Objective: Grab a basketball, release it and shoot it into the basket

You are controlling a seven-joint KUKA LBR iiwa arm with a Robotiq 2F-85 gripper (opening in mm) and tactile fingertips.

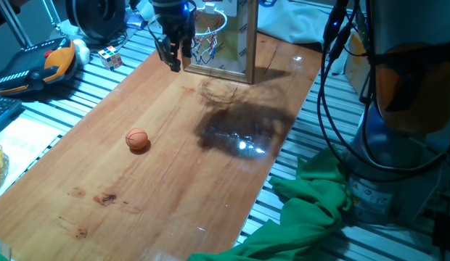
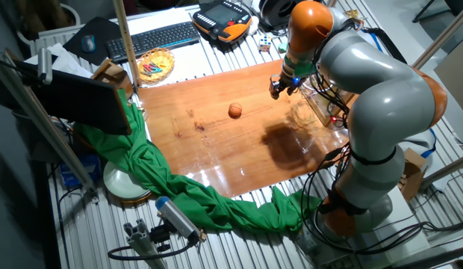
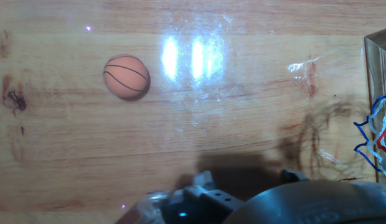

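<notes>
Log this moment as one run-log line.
gripper: empty, raised beside hoop | ball: loose on table, apart from gripper | grab: not done

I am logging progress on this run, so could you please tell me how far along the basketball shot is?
Nothing looks done yet: the basketball lies on the wooden table, apart from the arm. In hand: the hand hangs empty above the table beside the basket, away from the ball; its fingers are open. Left to do: reach the ball, grab it, carry it to the hoop and release it.
</notes>
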